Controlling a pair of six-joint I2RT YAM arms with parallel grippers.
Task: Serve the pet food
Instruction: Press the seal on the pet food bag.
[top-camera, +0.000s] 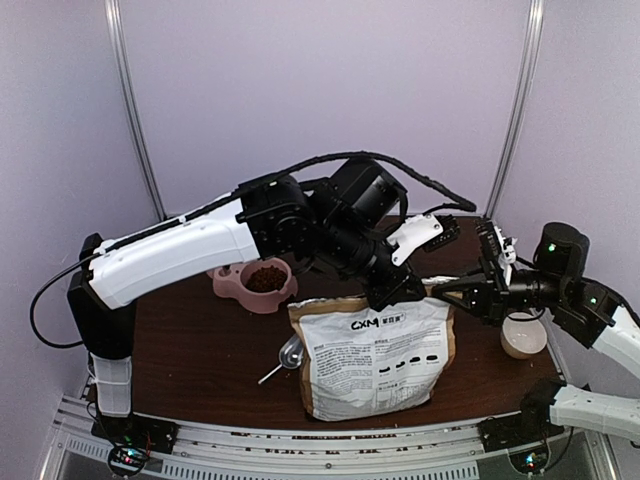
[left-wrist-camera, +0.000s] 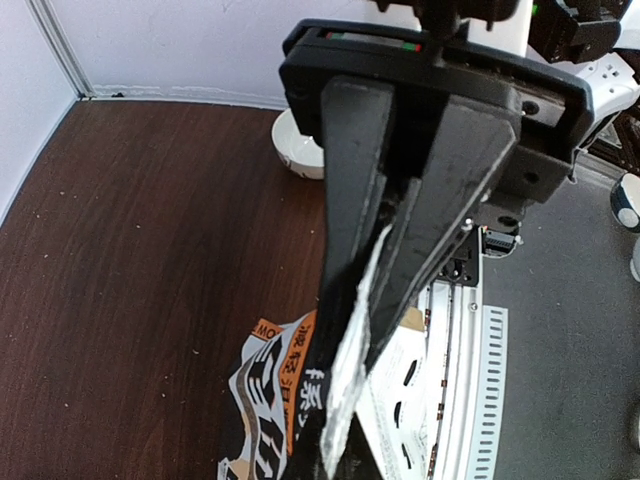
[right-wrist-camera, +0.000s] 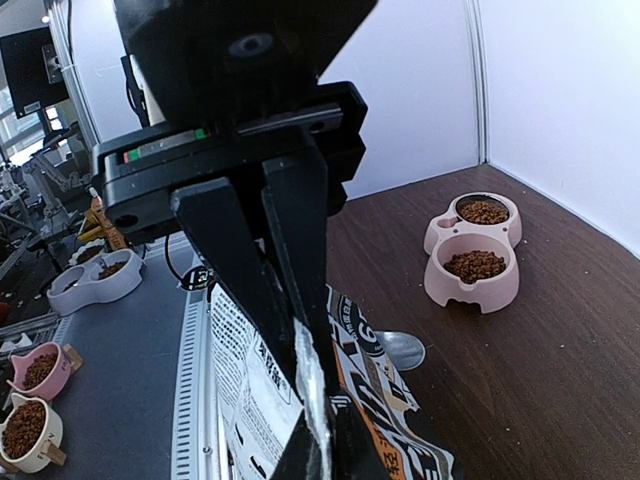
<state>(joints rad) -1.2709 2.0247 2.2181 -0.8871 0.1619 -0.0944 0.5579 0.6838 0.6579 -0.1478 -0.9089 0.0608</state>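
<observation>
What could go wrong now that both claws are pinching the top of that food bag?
The left gripper and right gripper each pinch only the thin top edge of the bag, so it might slip free or tear if lifted. The metal scoop lies right beside the bag; shifting the bag could knock it away. Both basins of the pink feeder already hold kibble, so more could spill over.

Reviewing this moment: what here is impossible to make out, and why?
Top external: the feeder's other basin, mostly covered by the left arm.
Every view: the bag's contents; the left gripper and right gripper clamp its top edge.
Left wrist: the white bowl's inside, blocked by that gripper's fingers.
</observation>
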